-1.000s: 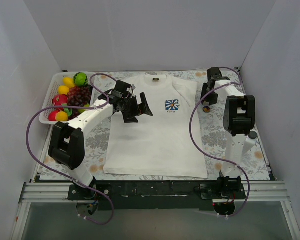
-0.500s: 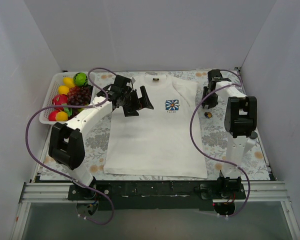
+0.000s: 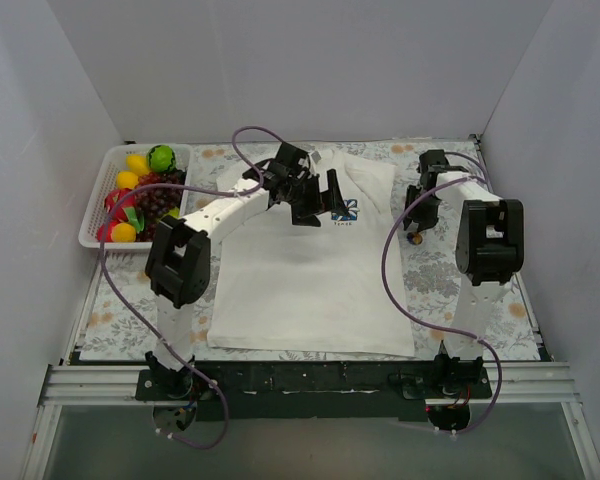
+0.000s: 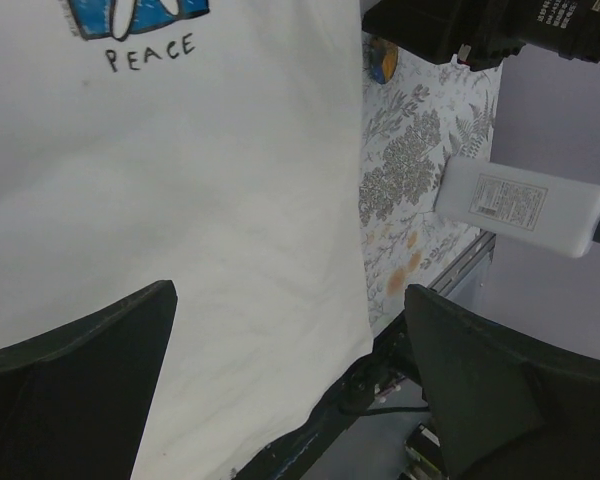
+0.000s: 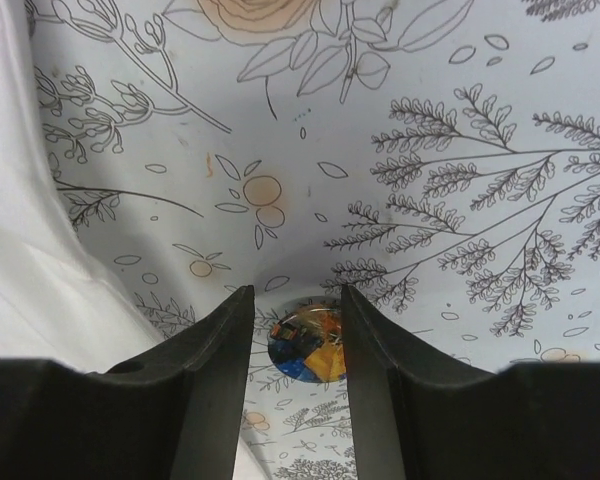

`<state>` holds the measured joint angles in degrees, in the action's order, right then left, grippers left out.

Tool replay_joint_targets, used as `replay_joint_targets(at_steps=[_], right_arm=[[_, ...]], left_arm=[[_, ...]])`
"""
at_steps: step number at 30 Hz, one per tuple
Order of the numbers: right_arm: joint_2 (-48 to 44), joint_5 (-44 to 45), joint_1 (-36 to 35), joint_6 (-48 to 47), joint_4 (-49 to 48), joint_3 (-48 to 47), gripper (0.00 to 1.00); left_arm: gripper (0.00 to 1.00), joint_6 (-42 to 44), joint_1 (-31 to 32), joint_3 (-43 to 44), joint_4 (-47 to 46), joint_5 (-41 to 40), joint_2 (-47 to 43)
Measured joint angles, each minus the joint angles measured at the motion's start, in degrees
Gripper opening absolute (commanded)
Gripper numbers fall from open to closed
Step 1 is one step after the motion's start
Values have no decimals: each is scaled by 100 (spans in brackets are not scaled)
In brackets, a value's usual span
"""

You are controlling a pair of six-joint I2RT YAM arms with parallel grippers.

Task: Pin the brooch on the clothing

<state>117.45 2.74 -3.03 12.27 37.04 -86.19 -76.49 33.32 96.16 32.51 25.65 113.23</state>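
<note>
The white T-shirt [image 3: 300, 290] lies flat on the grey floral cloth [image 3: 440, 285]. Its blue-and-white logo [image 3: 346, 211] sits on the chest. My left gripper [image 3: 322, 205] hangs open and empty over the chest, just left of the logo. In the left wrist view [image 4: 288, 295] its fingers stand wide apart above the shirt [image 4: 200, 200], below the logo [image 4: 130, 15]. The brooch [image 3: 414, 238] lies on the cloth right of the shirt's sleeve. My right gripper [image 3: 417, 226] is low over it. In the right wrist view [image 5: 296, 310] the jaws straddle the brooch [image 5: 308, 345], with a small gap at the left finger.
A white basket [image 3: 90, 228] of toy fruit stands at the far left. White walls close in the table on three sides. A white bottle and the right arm's black gripper [image 4: 480, 30] show in the left wrist view, the gripper beside the brooch [image 4: 382, 60].
My left arm has swung right across the shirt to the logo. My right gripper has moved nearer over the brooch, now straddling it.
</note>
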Motion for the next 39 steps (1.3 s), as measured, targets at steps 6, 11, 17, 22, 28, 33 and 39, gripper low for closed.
replay_joint_targets(at_steps=[6, 11, 17, 22, 28, 33, 39], right_arm=[[-216, -125, 55, 0, 15, 315, 47], [-459, -247, 79, 44, 17, 654, 47], [-802, -273, 151, 120, 46, 734, 51], [-1353, -306, 267, 153, -4, 734, 51], [-1818, -507, 658, 166, -367, 962, 51], [-1845, -730, 901, 192, -461, 1475, 50], [-1794, -984, 874, 234, -579, 1672, 48]], left_arm=[[98, -46, 450, 809, -129, 457, 973], [95, -208, 697, 1333, -229, 850, 1453], [86, -450, 881, 1947, -442, 1132, 1904], [77, -649, 1047, 2398, -605, 1211, 2284], [66, -890, 1311, 2555, -772, 1207, 2677], [64, -1150, 1464, 2802, -979, 1180, 3080], [62, -1495, 1491, 2914, -1300, 1069, 3447]])
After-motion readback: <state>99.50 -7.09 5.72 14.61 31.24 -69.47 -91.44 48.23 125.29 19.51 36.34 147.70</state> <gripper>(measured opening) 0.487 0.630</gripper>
